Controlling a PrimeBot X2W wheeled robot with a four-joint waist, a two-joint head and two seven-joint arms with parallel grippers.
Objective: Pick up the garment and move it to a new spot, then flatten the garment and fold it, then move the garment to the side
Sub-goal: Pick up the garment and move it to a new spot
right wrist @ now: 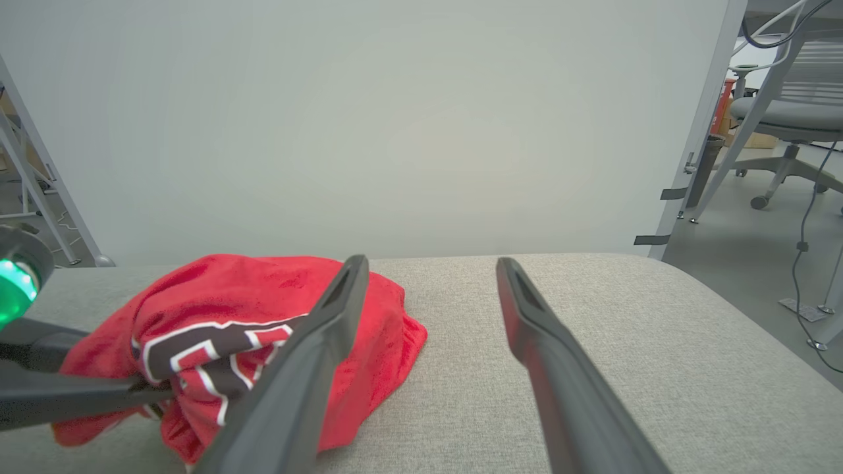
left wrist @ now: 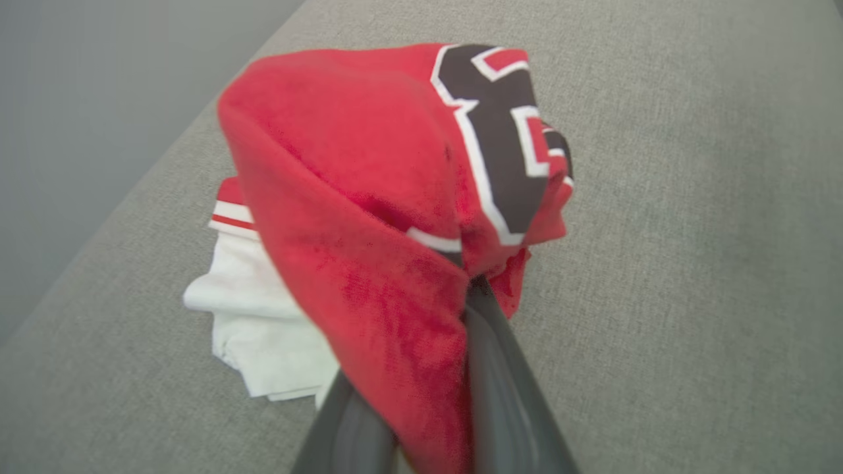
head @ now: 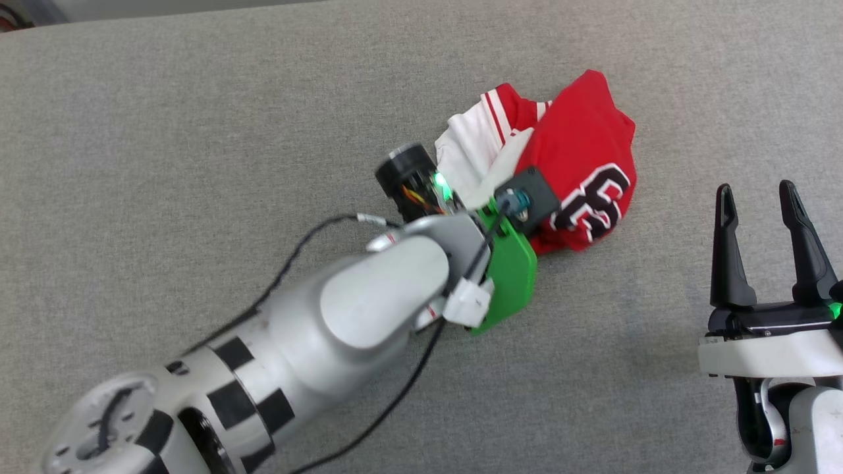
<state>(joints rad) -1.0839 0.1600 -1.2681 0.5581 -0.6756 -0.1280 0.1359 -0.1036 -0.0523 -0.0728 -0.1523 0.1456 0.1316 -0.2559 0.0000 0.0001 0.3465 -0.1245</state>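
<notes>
While left claw (left wrist: 471, 280) pinches the bunched garment (head: 586, 131), partly resting on desk (head: 197, 131) | right claw (head: 764, 197) wide, empty, apart | step: pick-up | next: likely open left claw, let it down about here

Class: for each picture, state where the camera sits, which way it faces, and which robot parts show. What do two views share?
Head view: above, facing down at the grey surface; left arm, right gripper.
Left wrist view: along the left gripper, pinching the garment.
Right wrist view: level along open fingers toward a wall.
Shared: all three show the garment.
</notes>
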